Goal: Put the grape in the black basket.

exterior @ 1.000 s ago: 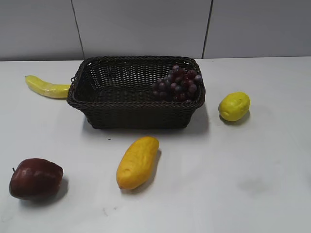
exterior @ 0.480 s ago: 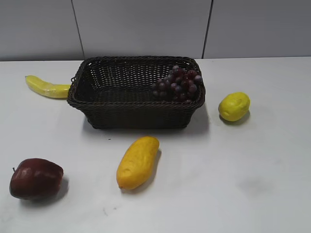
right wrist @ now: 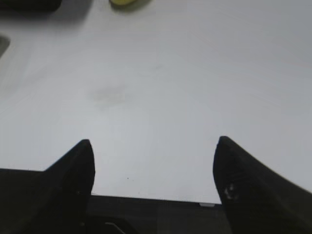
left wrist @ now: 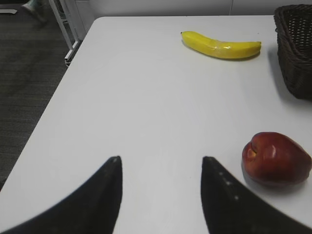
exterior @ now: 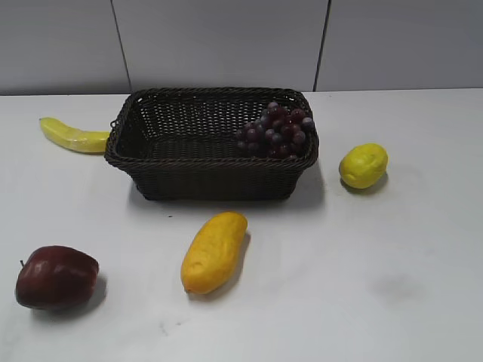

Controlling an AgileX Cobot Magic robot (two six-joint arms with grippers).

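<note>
Exterior view: nothing has shifted over the last second. The grape point(exterior: 275, 130) lies in the right end of the black basket point(exterior: 189, 175), same spot as in the two earlier frames, heaped against the right wall and topping the rim. Neither arm is in this view. Judgement: placement is done; what remains, if anything, is the arms parking. The bunch's long axis seems to run from near-left to far-right, fuller end up at the far right corner; which end tapers I cannot tell. Banana point(exterior: 73, 136), apple point(exterior: 56, 277), lemon point(exterior: 364, 165) and a long yellow fruit point(exterior: 214, 251) sit unmoved on the table point(exterior: 392, 249).

Left wrist view: left hand point(left wrist: 161, 163) spread wide, empty, above bare table near the apple.

Right wrist view: right hand point(right wrist: 153, 146) spread wide, empty, at the table edge.
</note>
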